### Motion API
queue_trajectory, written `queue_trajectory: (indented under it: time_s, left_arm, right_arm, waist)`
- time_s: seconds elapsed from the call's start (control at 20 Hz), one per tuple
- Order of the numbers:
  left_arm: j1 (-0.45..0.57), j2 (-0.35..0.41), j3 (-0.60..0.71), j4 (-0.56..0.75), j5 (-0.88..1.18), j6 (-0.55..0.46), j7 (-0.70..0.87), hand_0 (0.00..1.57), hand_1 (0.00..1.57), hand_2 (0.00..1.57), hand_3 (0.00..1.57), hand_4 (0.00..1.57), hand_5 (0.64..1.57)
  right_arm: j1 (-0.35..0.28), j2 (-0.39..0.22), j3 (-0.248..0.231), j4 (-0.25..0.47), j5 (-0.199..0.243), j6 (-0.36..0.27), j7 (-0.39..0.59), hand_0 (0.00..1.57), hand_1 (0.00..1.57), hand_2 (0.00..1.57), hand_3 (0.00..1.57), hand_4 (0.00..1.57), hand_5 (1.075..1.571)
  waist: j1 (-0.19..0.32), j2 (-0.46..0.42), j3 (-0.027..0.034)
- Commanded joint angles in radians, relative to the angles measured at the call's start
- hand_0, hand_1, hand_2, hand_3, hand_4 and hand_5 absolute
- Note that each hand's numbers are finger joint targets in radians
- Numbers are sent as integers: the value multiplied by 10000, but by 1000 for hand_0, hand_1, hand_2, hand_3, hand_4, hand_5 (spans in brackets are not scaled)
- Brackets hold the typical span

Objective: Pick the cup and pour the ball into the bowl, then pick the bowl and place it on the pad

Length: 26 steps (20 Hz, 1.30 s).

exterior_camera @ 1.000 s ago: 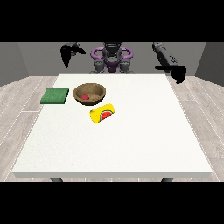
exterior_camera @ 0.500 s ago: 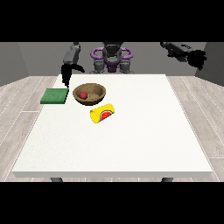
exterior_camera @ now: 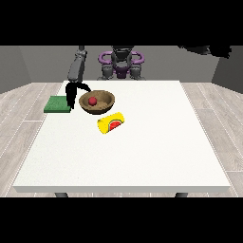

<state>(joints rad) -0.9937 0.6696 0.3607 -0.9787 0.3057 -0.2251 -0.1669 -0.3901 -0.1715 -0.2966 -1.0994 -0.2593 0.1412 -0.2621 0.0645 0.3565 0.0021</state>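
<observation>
You have the white table (exterior_camera: 142,156) filling the middle of the frame: a flat, matte slab with squared edges, over pale plank flooring.

Upper left of centre sits the bowl (exterior_camera: 105,104), round and shallow, brown with a wood-like look and a thick rim. Inside it lies the ball (exterior_camera: 92,101), small, red and smooth, resting left of the bowl's centre.

Just below and to the right of the bowl you see the cup (exterior_camera: 111,122), a yellow cylinder lying on its side on the table, its length running from lower left to upper right. Its side carries a red, watermelon-like patch. The cup is near the bowl but not touching it. You cannot see into its mouth.

Left of the bowl lies the pad (exterior_camera: 57,104), a flat green rectangle with a dull, soft-looking surface, set at the table's left edge. Nothing rests on it.

The hand at the view's left (exterior_camera: 72,93) hangs from a grey forearm between pad and bowl. Its dark fingers point down, and one curved digit arches toward the bowl's left rim. You cannot tell whether it touches the rim, nor whether it pinches anything.

The hand at the view's right (exterior_camera: 219,50) is raised in the upper right corner, well off the table. It shows only as a dark shape, so its state cannot be read.
</observation>
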Motion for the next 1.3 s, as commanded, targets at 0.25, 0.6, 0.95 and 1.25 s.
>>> queue_trajectory:
  time_s: [0.25, 0.6, 0.95, 1.25]
  left_arm:
    - [-559, 713, 295, -146, 683, -543, 930, 0, 0, 0, 0, 0, 1539]
    - [-1023, 1257, 524, -541, 981, -560, 1283, 0, 0, 0, 0, 0, 1529]
    - [-1324, 855, 146, -906, 788, -106, 1294, 0, 0, 0, 0, 0, 1539]
    - [-1505, 1095, 282, -597, 985, -440, 1277, 0, 0, 0, 0, 0, 1540]
  right_arm:
    - [-1653, -381, -601, 2465, -355, -227, 96, 0, 0, 0, 0, 401, 1571]
    - [-1578, -414, -611, 3060, -196, 91, -1115, 0, 0, 0, 0, 311, 1568]
    - [-2143, 401, -205, 2821, 106, -1015, -816, 0, 0, 0, 0, 385, 1570]
    - [-2178, 1004, 113, 2553, 503, -2071, -592, 0, 0, 0, 0, 437, 1570]
  waist:
    - [264, 48, -11]
    - [342, 708, -9]
    - [499, 919, -13]
    - [892, 890, -22]
